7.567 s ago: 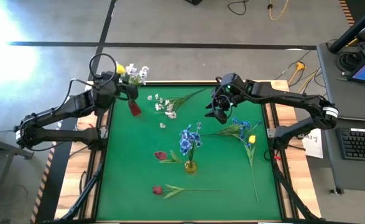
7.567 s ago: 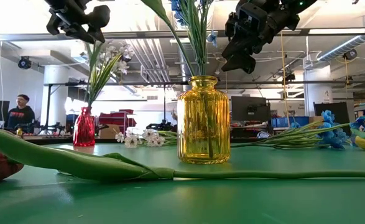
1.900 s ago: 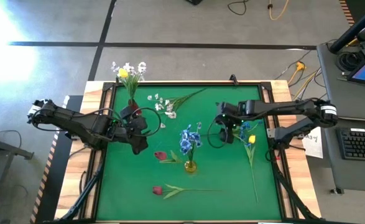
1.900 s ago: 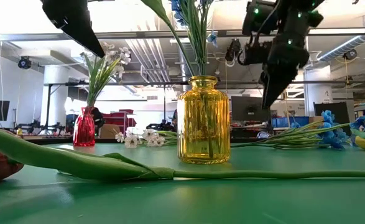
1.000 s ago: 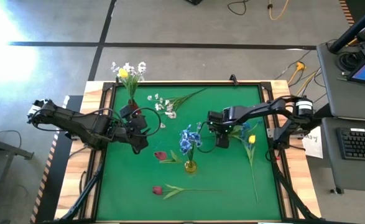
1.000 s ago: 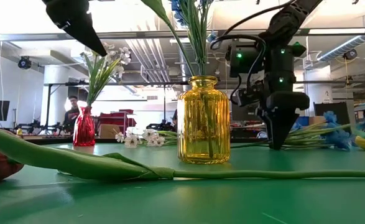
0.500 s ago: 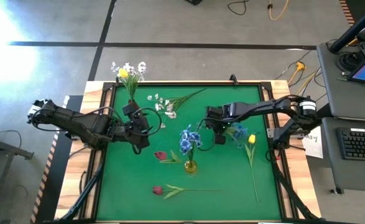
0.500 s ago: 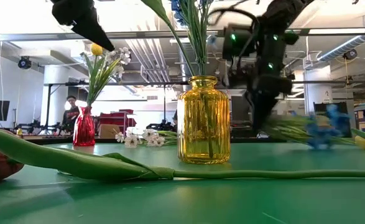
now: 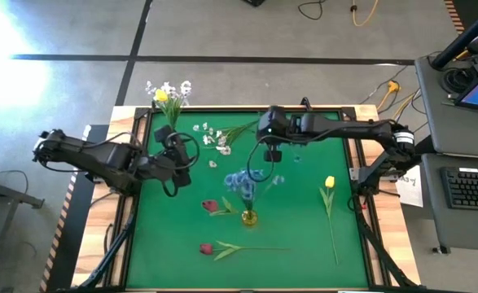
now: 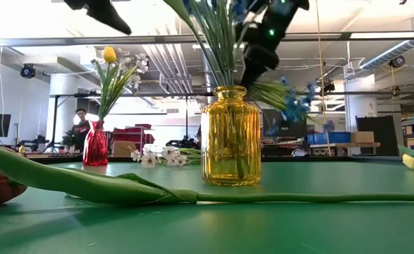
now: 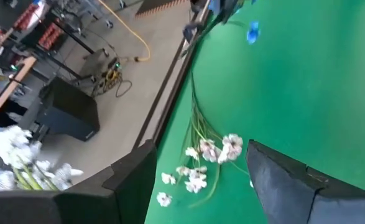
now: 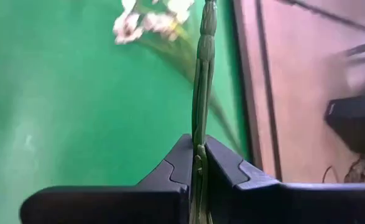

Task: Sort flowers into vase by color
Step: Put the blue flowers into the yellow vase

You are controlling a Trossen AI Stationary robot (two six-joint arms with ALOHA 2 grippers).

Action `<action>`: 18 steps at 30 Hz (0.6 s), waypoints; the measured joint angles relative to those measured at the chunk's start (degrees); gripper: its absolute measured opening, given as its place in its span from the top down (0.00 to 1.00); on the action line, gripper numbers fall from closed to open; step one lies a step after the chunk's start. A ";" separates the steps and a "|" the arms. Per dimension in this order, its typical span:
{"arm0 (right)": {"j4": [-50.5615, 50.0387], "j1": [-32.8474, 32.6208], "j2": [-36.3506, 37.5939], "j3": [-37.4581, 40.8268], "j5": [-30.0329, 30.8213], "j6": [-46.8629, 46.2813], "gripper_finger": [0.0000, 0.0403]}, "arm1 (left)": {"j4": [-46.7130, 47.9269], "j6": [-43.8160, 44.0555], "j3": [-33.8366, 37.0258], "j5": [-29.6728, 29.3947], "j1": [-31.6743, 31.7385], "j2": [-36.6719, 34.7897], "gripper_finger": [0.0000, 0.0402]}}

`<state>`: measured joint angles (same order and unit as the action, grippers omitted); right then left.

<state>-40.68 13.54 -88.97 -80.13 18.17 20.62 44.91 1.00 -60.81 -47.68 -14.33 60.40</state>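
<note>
A yellow glass vase (image 9: 248, 217) near the table's middle holds blue flowers (image 9: 240, 184). At the far left a red vase (image 10: 95, 152) holds white blossoms and a yellow tulip (image 9: 161, 95). My right gripper (image 9: 272, 153) is shut on another blue flower (image 10: 295, 102), held up in the air beside the yellow vase. My left gripper (image 11: 201, 186) hovers open over a white spray (image 9: 214, 140) that lies flat on the mat. A yellow tulip (image 9: 329, 182) and two red tulips (image 9: 210, 205) (image 9: 206, 248) also lie flat. My right gripper pinches the blue flower's bundle of green stems (image 12: 201, 146) between its two fingers (image 12: 181, 167). The stems run on past the fingertips, along the fingers. The flower is lifted clear of the table, slanting down, with its blooms (image 10: 296, 106) lowest.
The green mat (image 9: 304, 252) has a wooden rim around it. A desk with a keyboard (image 9: 473, 187) stands off the table's right side. A person (image 10: 80, 130) shows far back in the room.
My right gripper has shifted a little and closed on the blue flower. The flower, which lay flat at the right, is now lifted clear and hangs beside the yellow vase. My left gripper has shifted a little toward the near edge.
</note>
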 joint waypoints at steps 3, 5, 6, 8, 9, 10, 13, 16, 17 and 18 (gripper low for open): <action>0.28 0.15 0.00 -2.09 -0.04 1.56 0.96 | -0.05 -0.80 -1.47 -0.02 0.09 -0.36 0.43; 0.33 0.35 0.02 -3.06 -0.05 2.24 0.96 | -0.08 -1.13 -2.17 -0.01 0.22 -0.37 0.43; 0.40 0.40 0.04 -3.29 -0.04 2.56 0.96 | -0.14 -1.35 -2.40 -0.02 0.23 -0.37 0.43; -0.10 0.56 0.04 -3.48 0.00 3.29 0.96 | -0.62 -2.04 -2.67 -0.03 0.28 -0.39 0.43; -0.80 0.73 0.08 -3.60 0.11 3.98 0.96 | -0.61 -2.34 -2.74 -0.02 0.30 -0.39 0.43; -1.72 0.76 0.17 -3.68 0.70 4.57 0.96 | -0.62 -2.57 -2.86 -0.01 0.35 -0.39 0.43; -3.60 1.01 0.98 -3.90 6.44 5.94 0.96 | -2.39 -3.73 -2.92 0.56 0.57 -0.39 0.43; -6.59 1.49 2.23 -3.92 10.85 7.72 0.96 | -2.61 -6.10 -2.92 6.71 0.95 -0.39 0.43; -7.67 1.76 2.70 -3.92 11.45 8.19 0.96 | -2.97 -7.09 -2.92 8.72 1.21 -0.37 0.43; -8.49 1.96 3.14 -3.94 11.85 8.62 0.96 | -3.66 -7.98 -2.92 10.69 1.54 -0.37 0.43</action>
<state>-49.17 15.50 -85.83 -84.07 30.02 29.24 41.24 -6.97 -63.72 -36.99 -12.79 60.03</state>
